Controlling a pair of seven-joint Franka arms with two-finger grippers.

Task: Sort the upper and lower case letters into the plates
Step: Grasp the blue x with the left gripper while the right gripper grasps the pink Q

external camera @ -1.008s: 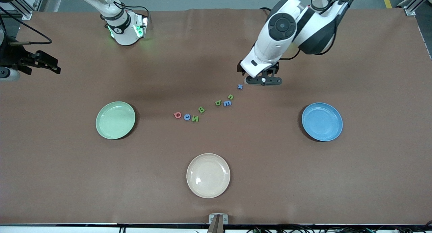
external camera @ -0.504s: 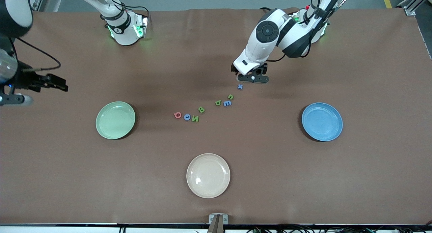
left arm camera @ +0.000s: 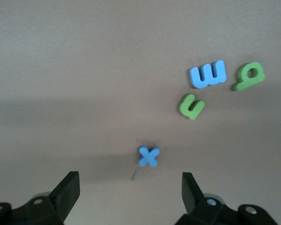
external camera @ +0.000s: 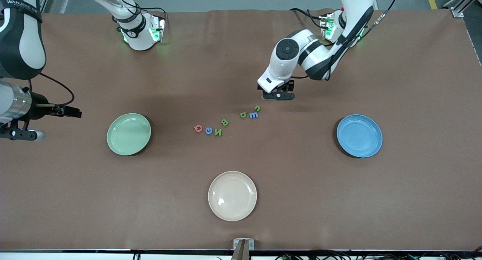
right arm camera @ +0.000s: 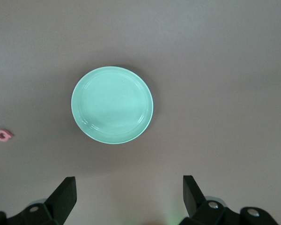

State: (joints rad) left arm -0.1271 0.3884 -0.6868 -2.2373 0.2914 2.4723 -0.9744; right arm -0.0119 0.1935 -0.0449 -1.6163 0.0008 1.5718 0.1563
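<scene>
A tiny blue x letter (left arm camera: 149, 156) lies on the brown table just ahead of my left gripper (left arm camera: 129, 183), whose fingers stand open on either side of it. In the front view the left gripper (external camera: 278, 96) hangs low over that letter and hides it. A curved row of letters runs from a green one (external camera: 257, 108), a blue m (external camera: 253, 115) and a green one (external camera: 243, 114) to a green B (external camera: 224, 122), a green N (external camera: 218, 132), a blue one (external camera: 208, 130) and a red one (external camera: 198, 128). The pale green plate (external camera: 128, 134) and the blue plate (external camera: 359, 136) hold nothing. My right gripper (right arm camera: 129, 197) is open, high up near the green plate (right arm camera: 112, 104).
A cream-beige plate (external camera: 232, 195) sits nearest the front camera, in the middle of the table. The right arm (external camera: 19, 113) hangs over the table's edge at its own end. Brown table surface lies between the letters and each plate.
My left gripper has come down and toward the front camera, now covering the blue x in the front view. The right arm has swung in along its end of the table toward the green plate.
</scene>
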